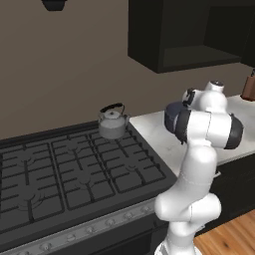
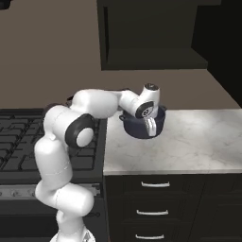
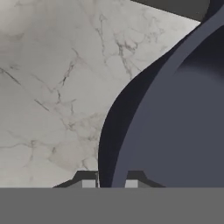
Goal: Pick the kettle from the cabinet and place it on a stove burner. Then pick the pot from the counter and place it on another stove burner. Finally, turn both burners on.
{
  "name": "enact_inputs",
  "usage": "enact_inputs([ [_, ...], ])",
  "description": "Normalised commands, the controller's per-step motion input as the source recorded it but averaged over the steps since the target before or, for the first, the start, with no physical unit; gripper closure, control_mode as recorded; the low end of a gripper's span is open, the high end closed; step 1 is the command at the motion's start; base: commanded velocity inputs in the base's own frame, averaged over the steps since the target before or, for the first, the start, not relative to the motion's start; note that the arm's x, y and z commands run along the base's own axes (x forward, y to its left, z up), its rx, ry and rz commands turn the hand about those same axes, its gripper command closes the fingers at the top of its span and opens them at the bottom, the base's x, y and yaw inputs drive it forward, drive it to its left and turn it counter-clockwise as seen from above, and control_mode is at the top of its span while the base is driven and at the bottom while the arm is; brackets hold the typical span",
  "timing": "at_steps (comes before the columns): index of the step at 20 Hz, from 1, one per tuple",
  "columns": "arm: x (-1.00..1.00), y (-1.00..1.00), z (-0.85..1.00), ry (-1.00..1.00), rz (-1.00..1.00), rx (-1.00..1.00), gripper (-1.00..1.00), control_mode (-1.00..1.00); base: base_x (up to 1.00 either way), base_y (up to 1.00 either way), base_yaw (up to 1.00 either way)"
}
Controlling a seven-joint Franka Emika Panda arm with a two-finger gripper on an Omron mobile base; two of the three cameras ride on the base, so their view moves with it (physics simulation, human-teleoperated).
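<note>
The jaws of the gripper (image 2: 151,126) are closed on the near rim wall of the pot (image 2: 137,128): in the hand view one dark fingertip (image 3: 89,183) sits outside the wall and the other inside, with the thin rim between them. The pot hangs from that pinch, and in the right base view it appears to be lifted just clear of the desk (image 2: 198,142), over its left end near the stove; whether its base touches the marble I cannot tell for certain.

What the coming move turns on is the way to the range: the stove burners (image 1: 79,172) lie to the left of the held pot, across the desk's left edge. The kettle (image 1: 112,122) already stands on the back right burner, at the range's rear corner next to the desk, so the pot needs a different grate, most likely one nearer the front or further left. The cabinet (image 1: 184,35) hangs above the desk, its shelf recess bare.

The pot is round, lidless, dark blue-grey with a smooth matte wall and small loop handles. The kettle is small, silver-grey metal with a black arched handle. The grates are black cast-iron grids; the desk is white marble with grey veins.
</note>
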Motion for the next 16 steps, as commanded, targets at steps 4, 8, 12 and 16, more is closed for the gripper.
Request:
enact_inputs([
  [4,-0.53,0.0,0.26,-0.06,0.0,0.0,1.0,-1.0,0.0,0.0,0.0],
  [8,-0.55,0.0,0.26,-0.06,0.0,0.0,1.0,-1.0,0.0,0.0,0.0],
  [12,-0.54,0.0,0.27,-0.06,0.0,0.0,1.0,-1.0,0.0,0.0,0.0],
  [16,-0.54,0.0,0.28,-0.05,0.0,0.0,1.0,-1.0,0.0,0.0,0.0],
])
